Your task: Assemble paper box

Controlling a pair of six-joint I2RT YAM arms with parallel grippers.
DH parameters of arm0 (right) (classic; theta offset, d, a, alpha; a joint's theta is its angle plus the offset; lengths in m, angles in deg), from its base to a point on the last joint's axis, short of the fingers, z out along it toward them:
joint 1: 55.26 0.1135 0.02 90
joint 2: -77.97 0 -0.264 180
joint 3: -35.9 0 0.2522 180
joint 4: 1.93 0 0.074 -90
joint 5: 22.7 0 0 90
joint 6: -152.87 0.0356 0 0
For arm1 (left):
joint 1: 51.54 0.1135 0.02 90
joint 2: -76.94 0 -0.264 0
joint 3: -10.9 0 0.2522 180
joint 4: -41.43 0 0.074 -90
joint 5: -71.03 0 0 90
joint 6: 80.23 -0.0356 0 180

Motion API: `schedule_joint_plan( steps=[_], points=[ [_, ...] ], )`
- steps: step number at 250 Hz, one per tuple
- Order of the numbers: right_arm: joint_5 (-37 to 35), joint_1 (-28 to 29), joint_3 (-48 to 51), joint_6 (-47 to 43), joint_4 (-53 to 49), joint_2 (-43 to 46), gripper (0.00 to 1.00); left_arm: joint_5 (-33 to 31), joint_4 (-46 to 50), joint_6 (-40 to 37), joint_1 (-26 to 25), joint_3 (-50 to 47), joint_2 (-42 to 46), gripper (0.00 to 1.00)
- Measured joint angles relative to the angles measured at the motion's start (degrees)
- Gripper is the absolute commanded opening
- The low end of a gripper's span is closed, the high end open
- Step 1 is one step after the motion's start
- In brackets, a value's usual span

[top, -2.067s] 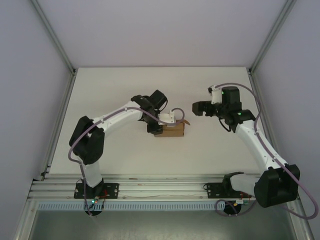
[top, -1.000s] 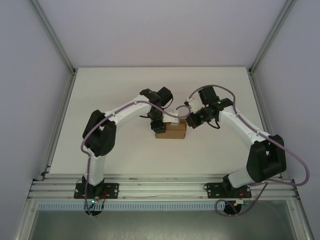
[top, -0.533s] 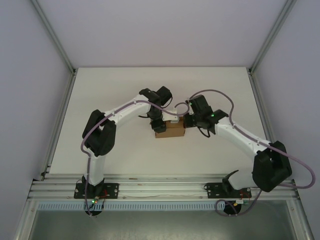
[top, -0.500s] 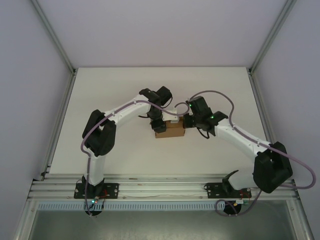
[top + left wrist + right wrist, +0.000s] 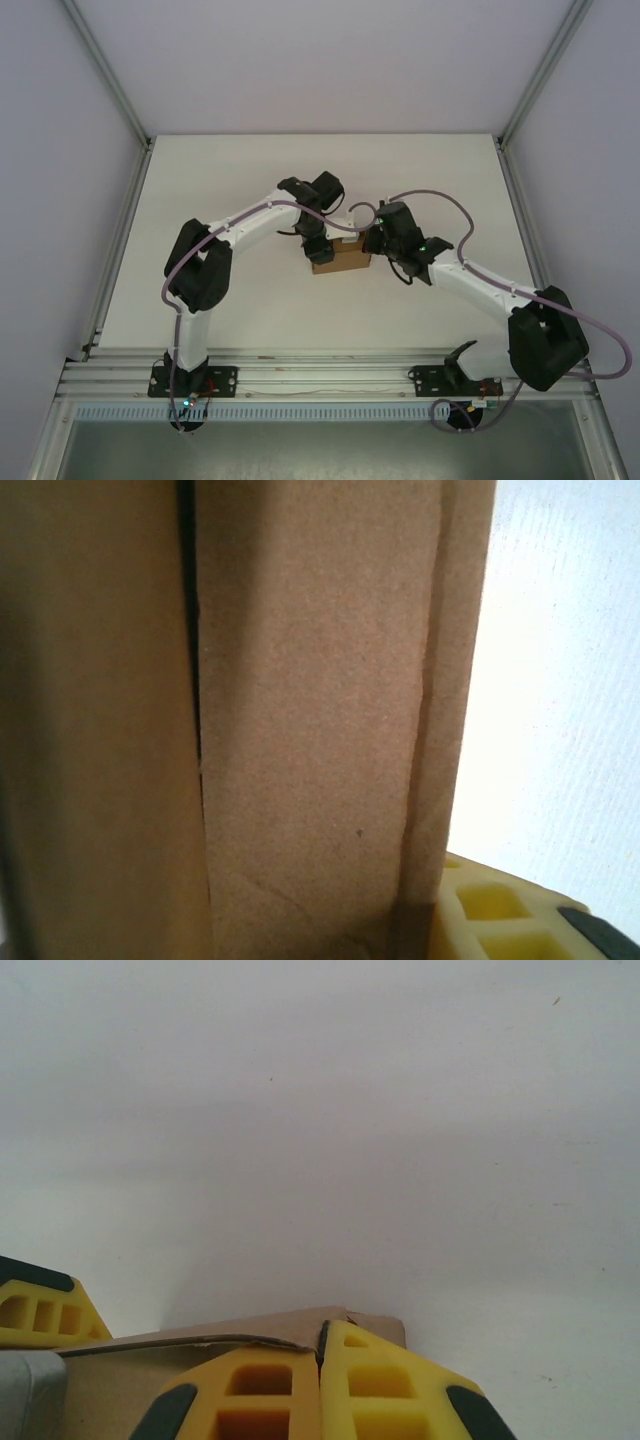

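White table (image 5: 200, 190) within pale grey walls (image 5: 330, 60). You see the paper box (image 5: 342, 262) near the table's middle, left gripper (image 5: 318, 247) at its left end, right gripper (image 5: 372, 240) at its right. The right wrist view adds the right jaws pressed together at the box's corner; the left wrist view adds cardboard beside one yellow finger (image 5: 490, 912), so you cannot tell its grip. Earlier, the right arm stood well apart
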Motion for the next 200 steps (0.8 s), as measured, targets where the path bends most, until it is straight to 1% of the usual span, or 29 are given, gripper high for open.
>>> schedule_joint_plan(
  steps=[42, 70, 94, 106, 120, 129, 150, 155, 158, 177, 200],
  points=[
    [0.33, 0.0, 5.79, -4.74, 8.17, 1.73, 0.0, -0.2, -0.74, 0.02, 0.0, -0.31, 0.0, 0.47],
    [0.35, 0.0, 7.34, -7.56, 10.19, 2.51, 0.0, -0.17, -0.9, 0.04, -0.02, -0.31, 0.0, 0.49],
    [0.35, 0.0, 7.37, -8.92, 10.21, 2.54, 0.0, -0.13, -1.57, 0.44, -0.09, -0.33, 0.0, 0.59],
    [0.37, 0.0, 7.15, -9.09, 9.81, 2.54, 0.0, -0.13, -2.25, 0.37, -0.13, -0.33, 0.0, 0.67],
    [0.37, 0.0, 6.58, -9.09, 8.81, 2.51, 0.0, -0.04, -2.84, 1.22, -0.13, -0.31, 0.0, 0.72],
    [0.35, 0.0, 6.12, -9.01, 7.98, 2.47, 0.0, 0.02, -3.15, 1.27, -0.13, -0.31, 0.0, 0.8],
    [0.35, 0.0, 5.16, -8.55, 6.23, 2.34, 0.0, 0.04, -3.87, 1.95, -0.13, -0.35, 0.09, 0.86],
    [0.33, 0.0, 4.98, -8.35, 5.9, 2.32, 0.0, 0.0, -4.07, 2.08, -0.13, -0.39, 0.2, 0.93],
    [0.26, 0.0, 4.83, -8.22, 5.57, 2.32, 0.0, 0.0, -4.17, 2.32, -0.13, -0.46, 0.26, 0.95],
    [-0.09, 0.04, 4.26, -7.58, 4.26, 2.32, 0.0, -0.31, -5.88, 3.61, -0.13, -2.03, 1.75, 0.96],
    [-0.48, 0.07, 3.67, -6.8, 3.23, 2.05, 0.0, -1.57, -8.44, 5.11, -0.13, -6.23, 6.16, 0.96]
  ],
)
